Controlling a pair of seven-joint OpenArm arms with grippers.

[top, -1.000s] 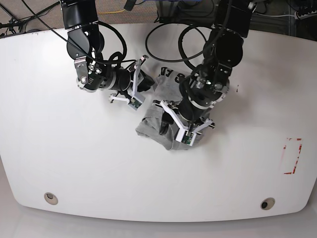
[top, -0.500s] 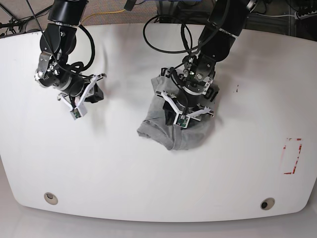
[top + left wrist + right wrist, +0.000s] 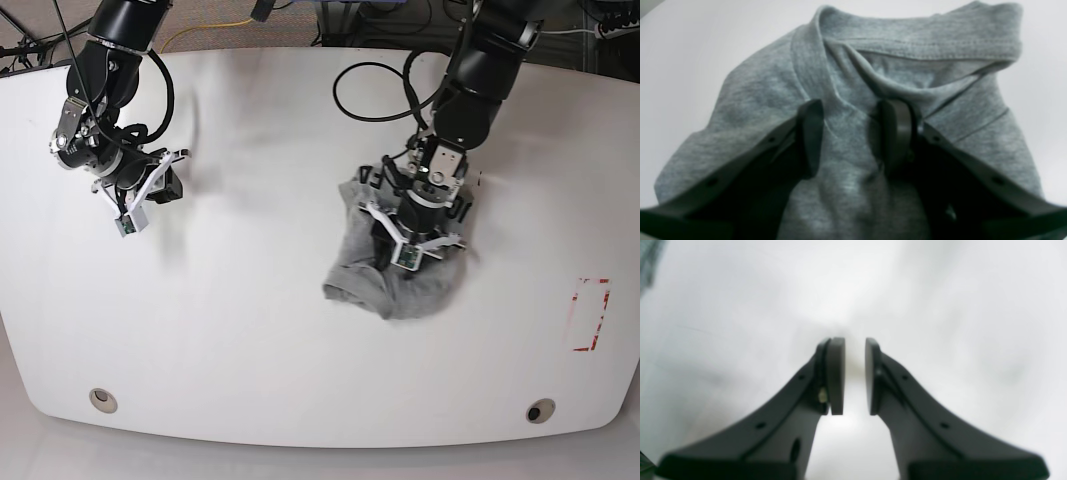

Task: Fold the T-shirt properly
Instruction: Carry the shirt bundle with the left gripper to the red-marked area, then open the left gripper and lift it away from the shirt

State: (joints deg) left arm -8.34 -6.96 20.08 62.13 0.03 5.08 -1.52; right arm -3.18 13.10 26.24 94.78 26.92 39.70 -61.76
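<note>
The heather-grey T-shirt (image 3: 420, 290) lies crumpled in a bundle right of the table's middle. Its black lettering is partly hidden. My left gripper (image 3: 395, 255) presses down onto the bundle from above. In the left wrist view the T-shirt (image 3: 756, 93) fills the frame with a stitched hem at the top, and the left gripper (image 3: 852, 106) has a ridge of fabric between its two dark fingers. My right gripper (image 3: 150, 200) hangs over bare table at the far left, well away from the shirt. In the right wrist view the right gripper (image 3: 855, 343) is nearly closed and empty.
The white table (image 3: 250, 330) has a curved front edge with two round holes (image 3: 100, 400) (image 3: 540, 410). A red rectangle outline (image 3: 590, 315) is marked at the right. Black cables hang behind both arms along the far edge.
My left gripper has moved right and a little toward the front, and the shirt bundle has moved with it. My right arm has swung farther left, away from the shirt.
</note>
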